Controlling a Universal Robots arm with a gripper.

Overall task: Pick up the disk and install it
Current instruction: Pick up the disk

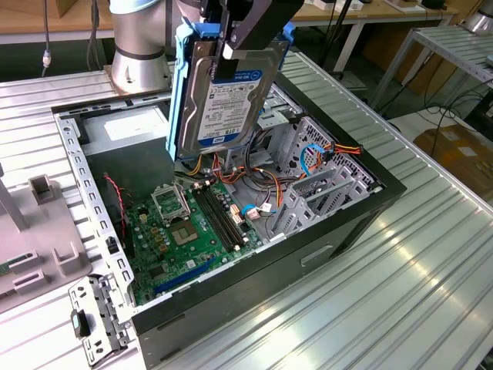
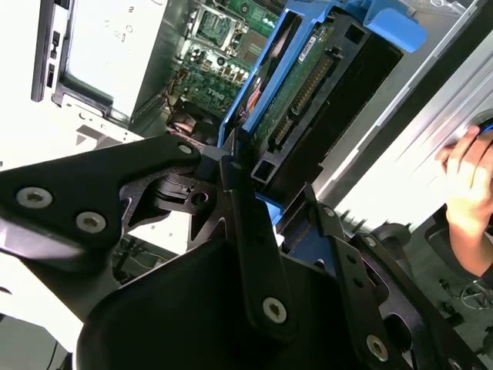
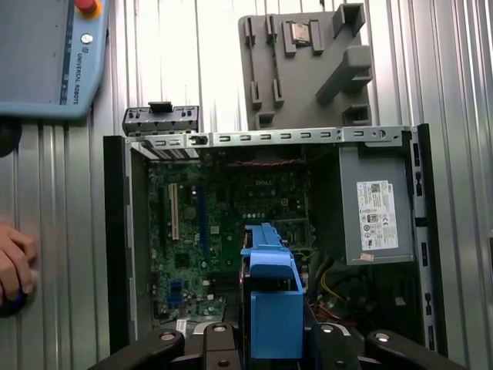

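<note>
Suspended over the open black computer case (image 1: 331,240), above its green motherboard (image 1: 192,223), is a flat silver-metal hard disk with a white-and-blue label and blue plastic side rails (image 1: 227,100); its long axis stands nearly upright, leaning a little, with the label face turned toward the exterior view; the second wrist view shows the disk (image 2: 308,96) edge-on, circuit-board side exposed. The arm's black gripper (image 1: 229,65) holds the upper end; its jaws are pressed together on the two broad faces, one finger lying across the label. The perforated metal drive cage (image 1: 323,166) sits inside the case, to the exterior view's right of the disk; the grey power-supply box (image 3: 377,208) fills a corner of the case. A person's hand (image 3: 11,270) rests on the ribbed metal table (image 1: 400,301) outside the case.
</note>
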